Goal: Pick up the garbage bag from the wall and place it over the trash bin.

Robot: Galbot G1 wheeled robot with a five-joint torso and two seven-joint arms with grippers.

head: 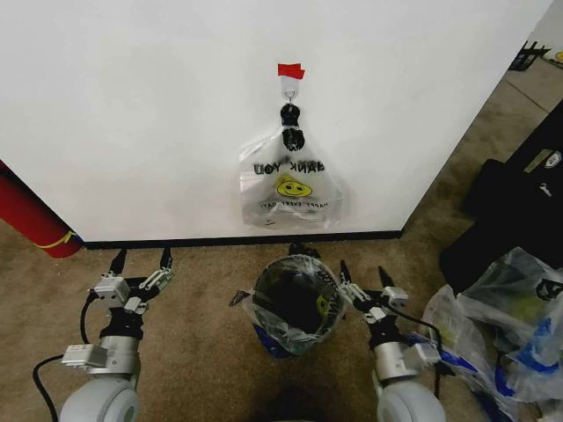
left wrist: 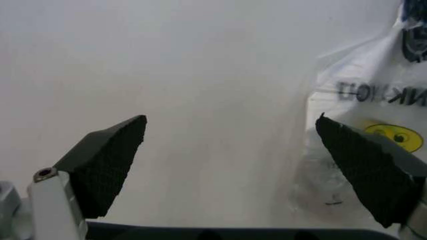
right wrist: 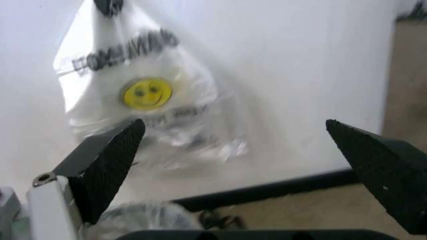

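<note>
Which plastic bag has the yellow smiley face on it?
The smiley-face bag hanging from the hook on the wall. The bag in the trash bin has one too.

Two pale grey rounded robot arms end in a silver metal left gripper (head: 141, 259) and right gripper (head: 361, 272), each with black wedge-shaped, textured fingertips (left wrist: 110, 162). Black cables loop beside both wrists; a small screw head marks a silver finger bracket.

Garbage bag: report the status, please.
Left end effector open, right end effector open, flanking trash bin. Garbage bag draped over bin. Smiley-face bag hangs on wall.
</note>
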